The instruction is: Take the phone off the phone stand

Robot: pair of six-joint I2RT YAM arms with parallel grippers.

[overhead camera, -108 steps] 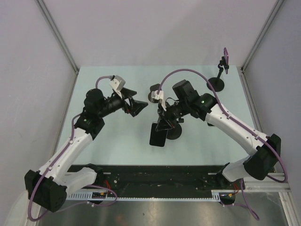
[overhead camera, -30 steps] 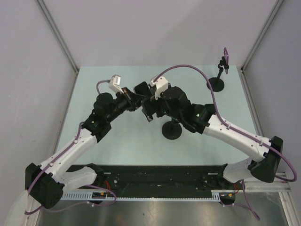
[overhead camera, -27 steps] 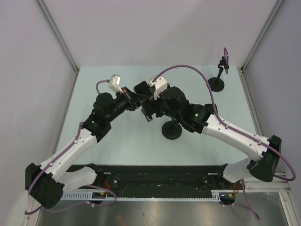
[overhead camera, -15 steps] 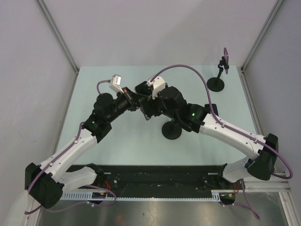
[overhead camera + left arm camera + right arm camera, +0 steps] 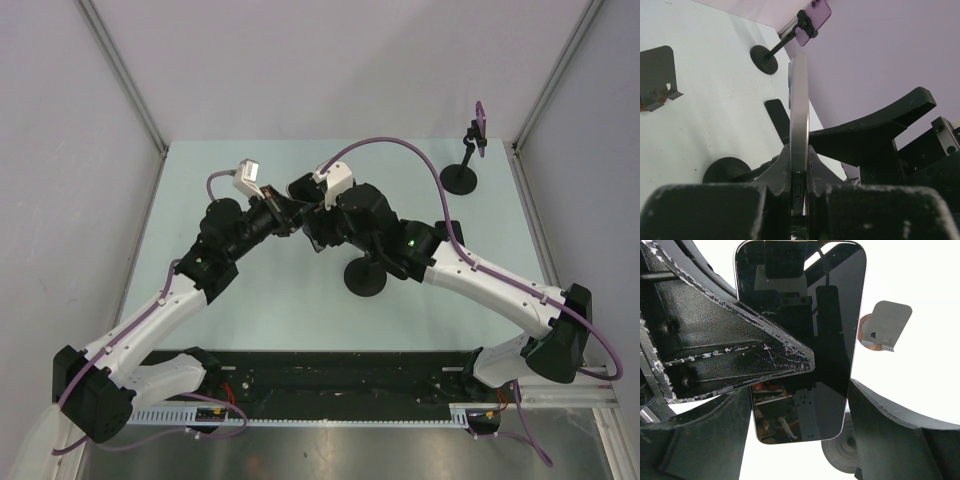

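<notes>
The phone [image 5: 805,335], black screen and silver rim, hangs in the air off the phone stand, whose round black base [image 5: 366,277] sits on the table just right of both grippers. My left gripper [image 5: 799,150] is shut on the phone's edge-on silver rim [image 5: 799,105], one finger [image 5: 730,355] crossing the screen. My right gripper [image 5: 800,387] faces the screen, its fingers [image 5: 900,430] flanking the long edges closely with a thin gap on the right. In the top view the left gripper [image 5: 288,212] and right gripper [image 5: 312,228] meet at the table's middle.
A second stand [image 5: 461,178] holding a purple phone [image 5: 479,122] stands at the back right corner. A small grey metal bracket [image 5: 657,75] lies on the table near the grippers. Frame posts and walls border the pale green table [image 5: 250,300].
The phone, earlier in the right gripper by the stand, now sits in the left gripper. Over the last second the right jaws have narrowed around it; the arms barely moved.
</notes>
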